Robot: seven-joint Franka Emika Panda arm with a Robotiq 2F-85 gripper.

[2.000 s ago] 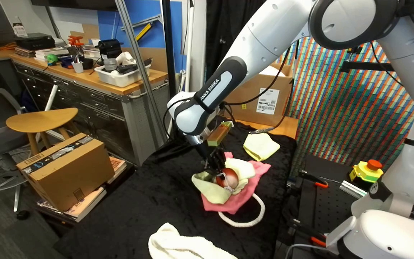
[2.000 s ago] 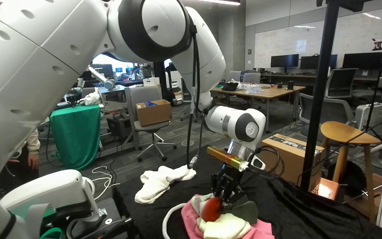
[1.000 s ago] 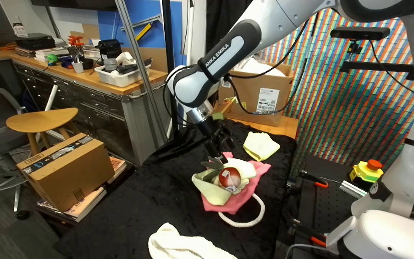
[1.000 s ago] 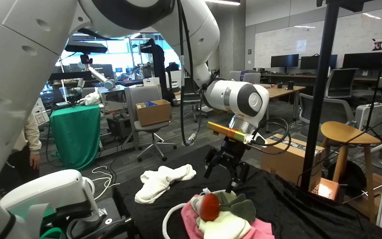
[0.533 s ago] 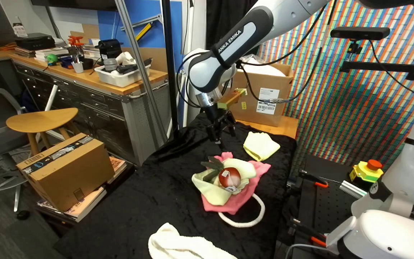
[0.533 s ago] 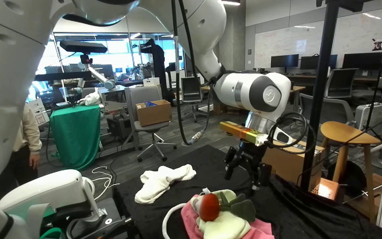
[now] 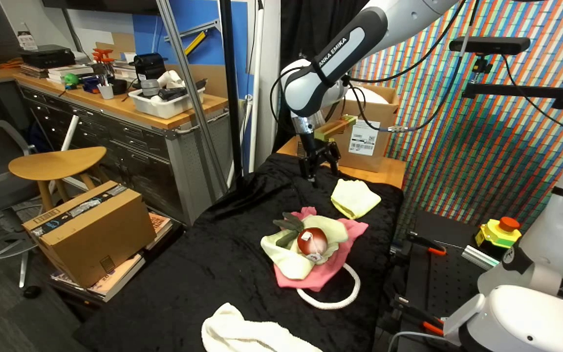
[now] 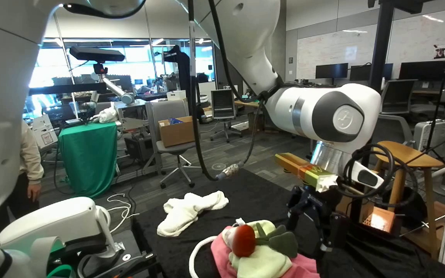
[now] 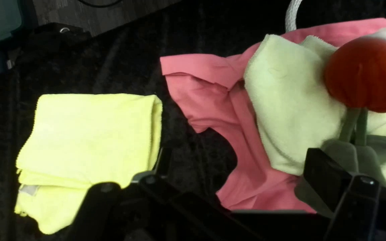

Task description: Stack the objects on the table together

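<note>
A red plush vegetable (image 7: 313, 240) with dark green leaves lies on a pale green cloth (image 7: 289, 261), which rests on a pink cloth (image 7: 318, 279). Both exterior views show this pile, with the plush (image 8: 244, 241) on top. A folded yellow cloth (image 7: 355, 198) lies apart from it on the black table cover, and the wrist view has this yellow cloth (image 9: 92, 137) at left. My gripper (image 7: 322, 171) hangs above the table at the far side, beside the yellow cloth. Its jaws are spread wide with nothing between them. In the wrist view my gripper (image 9: 243, 174) partly hides the leaves.
A white rope loop (image 7: 328, 306) curves out by the pink cloth. The crumpled white towel (image 8: 189, 212) lies on another part of the table. Behind the arm stands a large cardboard box (image 7: 377, 124); a black pole (image 8: 373, 116) rises near the table.
Two seconds ago my gripper was down at the red plush. It has come off, risen and moved away to the far side of the table. The plush stays on the pile.
</note>
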